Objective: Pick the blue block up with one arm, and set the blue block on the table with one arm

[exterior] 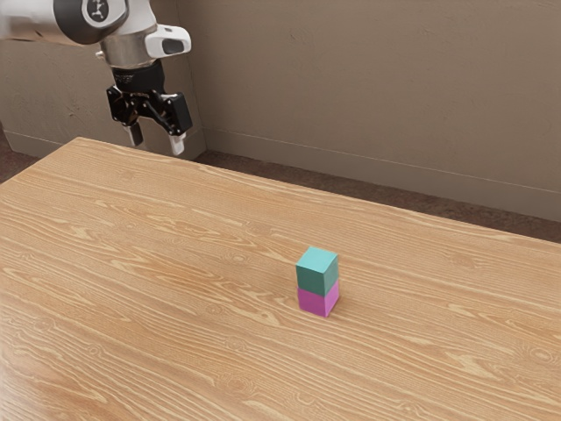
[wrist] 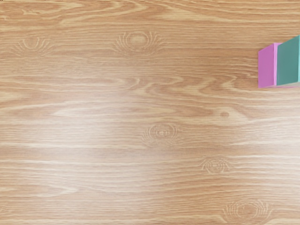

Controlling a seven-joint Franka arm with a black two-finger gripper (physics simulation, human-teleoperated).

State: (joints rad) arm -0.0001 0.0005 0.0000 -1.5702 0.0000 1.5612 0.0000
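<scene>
The smooth, cube-shaped, teal-blue block (exterior: 317, 274) is sitting on top of a smooth, cube-shaped magenta block (exterior: 316, 302), and the lower one is resting on the pale brown, wood-grained table (exterior: 158, 307), the surface here. The two are touching face to face, their sides roughly lining up, and the teal-blue one is showing a lighter top and darker sides (it is leaning more toward green than a plain blue, to my eye).

With the exterior view as the dial, the white and grey jointed robot arm (exterior: 53, 19) is reaching in from about ten o'clock. Its black two-finger tool (exterior: 156, 140) is hanging downward above the surface, near its far edge, and its two fingers are standing apart with nothing between them. From the tool, the stack is lying between four and five o'clock in that view, well apart from it.

In the wrist view, the camera is looking down on the wood grain (full of swirling knots, rather handsome ones). The magenta block is showing one flat side there, and the teal-blue block is pressing against it, being partly cut off by the frame.

Beyond the surface, a strip of dark brown floor (exterior: 351, 188) is running along the foot of a plain, brown-grey wall (exterior: 368, 88).
</scene>
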